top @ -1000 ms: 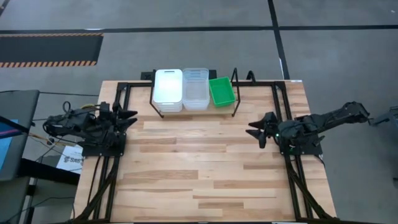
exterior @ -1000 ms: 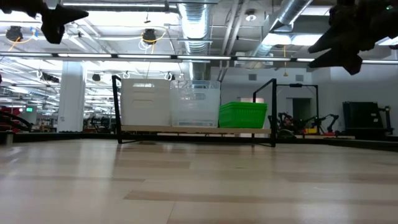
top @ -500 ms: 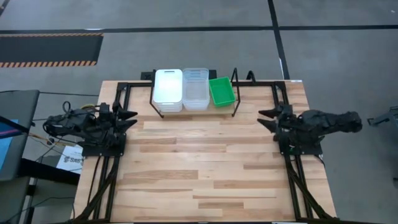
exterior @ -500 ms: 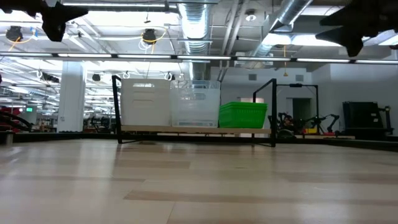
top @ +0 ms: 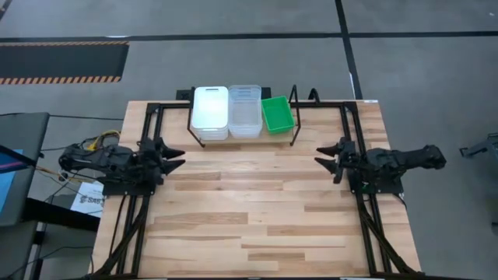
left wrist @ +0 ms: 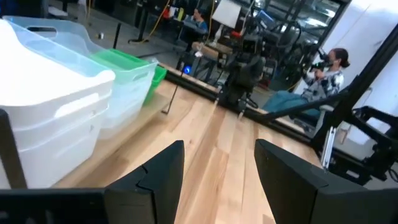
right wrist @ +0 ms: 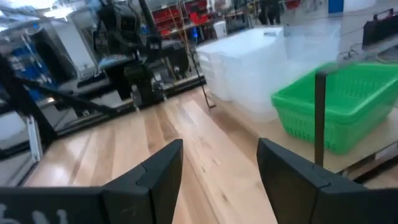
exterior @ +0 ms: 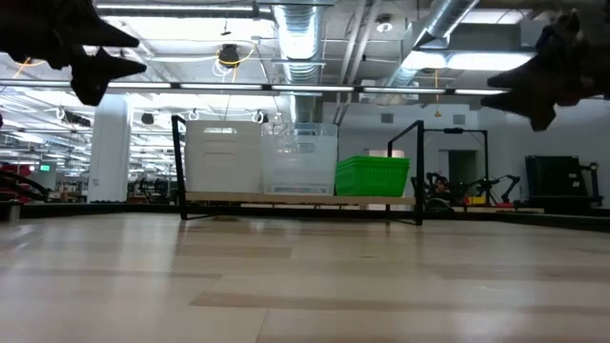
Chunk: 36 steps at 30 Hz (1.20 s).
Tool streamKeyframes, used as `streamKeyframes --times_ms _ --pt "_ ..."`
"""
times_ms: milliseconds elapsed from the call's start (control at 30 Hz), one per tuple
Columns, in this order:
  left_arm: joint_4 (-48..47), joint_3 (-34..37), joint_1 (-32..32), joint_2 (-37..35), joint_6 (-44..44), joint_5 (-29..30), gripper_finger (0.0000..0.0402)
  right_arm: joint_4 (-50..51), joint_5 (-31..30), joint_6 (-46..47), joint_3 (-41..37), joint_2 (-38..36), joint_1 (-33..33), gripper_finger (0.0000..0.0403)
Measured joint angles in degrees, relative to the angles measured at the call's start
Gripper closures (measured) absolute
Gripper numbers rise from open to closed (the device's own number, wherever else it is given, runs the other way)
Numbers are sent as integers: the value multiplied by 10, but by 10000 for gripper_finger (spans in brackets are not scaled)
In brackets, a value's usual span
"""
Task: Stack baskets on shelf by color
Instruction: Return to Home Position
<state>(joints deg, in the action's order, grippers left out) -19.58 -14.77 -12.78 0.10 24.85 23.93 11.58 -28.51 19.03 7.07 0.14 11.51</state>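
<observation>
1. I count three stacks of baskets on the shelf (exterior: 286, 199), which stands at the far edge of the table (top: 249, 225), about midway along it.
2. There is one stack per colour. In the high view, reading left to right, they are the white stack (top: 210, 113), the clear stack (top: 244, 110) and the green stack (top: 277, 113).
3. The white stack and the clear stack touch side by side and reach about the same height in the low view. The green stack sits just beside the clear one and is clearly lower.
4. I cannot count how many baskets are nested inside any one stack; the rims run together.
5. No basket lies on the tabletop itself; all of them are on the shelf.
6. Two arms are in view, one at each side edge of the table.
7. The left gripper (top: 177, 158) hangs above the left side of the table, pointing inward. Its two fingers (left wrist: 158, 180) are spread with nothing between them.
8. The right gripper (top: 320, 156) mirrors it above the right side. Its two fingers (right wrist: 155, 180) are also spread and empty.
9. Both grippers are well apart from the shelf and from each other.
10. Beyond the table, the left wrist view shows two people.
</observation>
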Motion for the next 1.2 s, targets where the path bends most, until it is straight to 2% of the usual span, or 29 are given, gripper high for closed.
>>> streamKeyframes --times_ms 100,400,700,900,1200 --pt "25 24 0 0 -1 0 216 -22 1 5 -26 2 0 177" --pt "116 106 0 1 17 -6 216 -22 5 -32 -26 10 1 177" --pt "134 110 0 6 1 -17 216 -19 21 -45 -26 10 1 177" --pt "133 110 0 6 -7 -17 216 -14 109 -45 -26 10 1 177" --pt "132 110 0 6 -17 -17 216 -14 109 -36 -27 10 1 177"
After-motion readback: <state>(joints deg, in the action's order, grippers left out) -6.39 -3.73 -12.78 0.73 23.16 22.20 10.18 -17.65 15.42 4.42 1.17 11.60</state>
